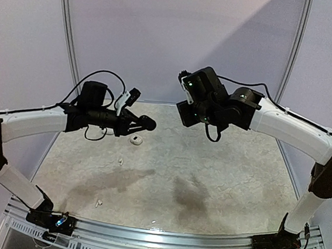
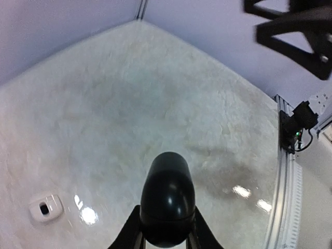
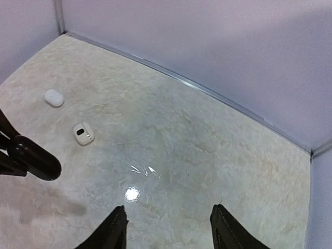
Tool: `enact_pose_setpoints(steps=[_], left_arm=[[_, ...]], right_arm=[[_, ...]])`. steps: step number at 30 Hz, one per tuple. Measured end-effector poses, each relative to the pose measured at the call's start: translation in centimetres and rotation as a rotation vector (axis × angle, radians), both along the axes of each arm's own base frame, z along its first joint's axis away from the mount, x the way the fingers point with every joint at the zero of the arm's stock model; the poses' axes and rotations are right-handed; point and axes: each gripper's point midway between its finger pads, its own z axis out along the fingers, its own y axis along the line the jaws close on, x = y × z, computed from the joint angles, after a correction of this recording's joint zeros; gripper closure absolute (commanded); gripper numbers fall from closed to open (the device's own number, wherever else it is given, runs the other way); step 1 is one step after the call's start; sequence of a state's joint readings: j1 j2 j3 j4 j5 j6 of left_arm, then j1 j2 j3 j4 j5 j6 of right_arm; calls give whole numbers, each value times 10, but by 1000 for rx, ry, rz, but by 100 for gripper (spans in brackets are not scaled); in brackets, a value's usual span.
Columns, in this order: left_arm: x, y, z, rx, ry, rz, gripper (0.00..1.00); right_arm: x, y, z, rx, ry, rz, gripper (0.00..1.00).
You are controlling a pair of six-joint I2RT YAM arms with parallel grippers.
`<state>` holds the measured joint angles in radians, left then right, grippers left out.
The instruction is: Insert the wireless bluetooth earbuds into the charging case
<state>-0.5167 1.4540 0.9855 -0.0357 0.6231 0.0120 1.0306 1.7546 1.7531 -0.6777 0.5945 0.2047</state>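
1. Spotted a white earbud [image 1: 97, 201] lying loose on the bench [image 1: 225, 183], close to the near edge and toward the left corner.
2. Noted a second white earbud [image 1: 119, 160] farther in from that edge, also left of the middle, well apart from the first and outside every case.
3. Found the left gripper [image 1: 138, 122] reaching in from the left edge, clamped on a black case [image 1: 148, 123], a pill-shaped shell with its rounded end sticking out past the fingertips. Judged it held clear of the bench.
4. Saw an open white case [image 1: 136, 139] resting on the bench left of centre and toward the far edge, near the held black case but not touching it. Made out a dark hollow in its upper face from both wrist views, but could not tell whether a bud sat inside.
5. Picked out a closed white case [image 3: 54, 97] in the right wrist view and, partly hidden behind the left gripper, in the top view, flat on the bench beyond the open one and nearer the far left corner, apart from it.
6. Found the right gripper [image 3: 168, 231] raised over the bench toward the far edge, right of the black case, jaws spread wide and gripping nothing, with only bench surface showing between them.
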Motion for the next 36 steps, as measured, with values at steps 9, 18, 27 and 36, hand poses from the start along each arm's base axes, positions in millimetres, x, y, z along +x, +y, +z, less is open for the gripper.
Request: enact_pose_setpoints(steps=[9,18,27,36], left_arm=[[86,81,-68,86,700,376,100],[96,191,-98,-34,968,777,100],[81,249,-156,-1,1079,907,70],[62,250,-181,14,1130,934,1]], right_arm=[[-6,-25,-27,13,50,-78,14],[-12,-27,-47,40,81,-79,6],[-12,-20,-43,82,74,-56,3],[-11,-12,-24,128,60,-34,1]])
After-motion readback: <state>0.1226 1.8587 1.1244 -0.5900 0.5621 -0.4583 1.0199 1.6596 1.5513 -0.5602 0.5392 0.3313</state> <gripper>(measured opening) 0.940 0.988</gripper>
